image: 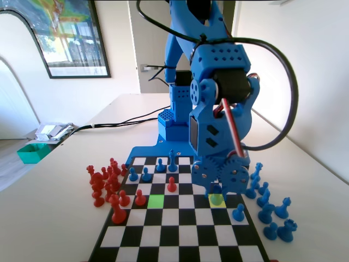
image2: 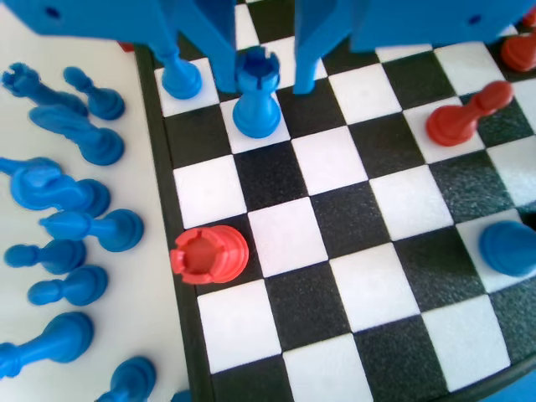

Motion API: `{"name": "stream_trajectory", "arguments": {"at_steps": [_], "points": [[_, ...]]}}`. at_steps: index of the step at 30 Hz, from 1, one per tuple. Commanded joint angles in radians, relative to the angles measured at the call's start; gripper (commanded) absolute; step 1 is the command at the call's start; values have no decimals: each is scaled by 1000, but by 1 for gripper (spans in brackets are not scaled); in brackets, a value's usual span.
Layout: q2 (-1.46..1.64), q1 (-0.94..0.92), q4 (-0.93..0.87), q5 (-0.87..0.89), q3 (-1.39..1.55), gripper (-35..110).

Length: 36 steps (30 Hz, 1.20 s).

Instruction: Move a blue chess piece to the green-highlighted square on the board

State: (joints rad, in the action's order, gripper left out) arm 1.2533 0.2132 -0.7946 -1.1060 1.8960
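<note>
While low over the board (image: 180,229), gripper (image2: 264,79) open, straddling a notched-top blue piece (image2: 256,96). Green-highlighted square (image: 156,201) bare, well apart.

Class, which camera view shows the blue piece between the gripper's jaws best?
The wrist view: the blue rook stands upright on a white square between the open jaws, its notched top clear. In the fixed view the gripper hides most of it, leaving a blurred base on the yellow-highlighted square.

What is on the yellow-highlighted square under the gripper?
A blue piece with a notched top stands on the yellow square, between the gripper's open jaws. Whether they touch it is unclear; the piece covers most of the square.
</note>
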Motion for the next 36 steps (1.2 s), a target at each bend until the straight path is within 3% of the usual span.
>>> {"name": "stream_trajectory", "arguments": {"at_steps": [1, 23, 36], "points": [[35, 8, 5, -35, -23, 4], [218, -84, -71, 87, -83, 1], [265, -382, -137, 87, -41, 1]]}}
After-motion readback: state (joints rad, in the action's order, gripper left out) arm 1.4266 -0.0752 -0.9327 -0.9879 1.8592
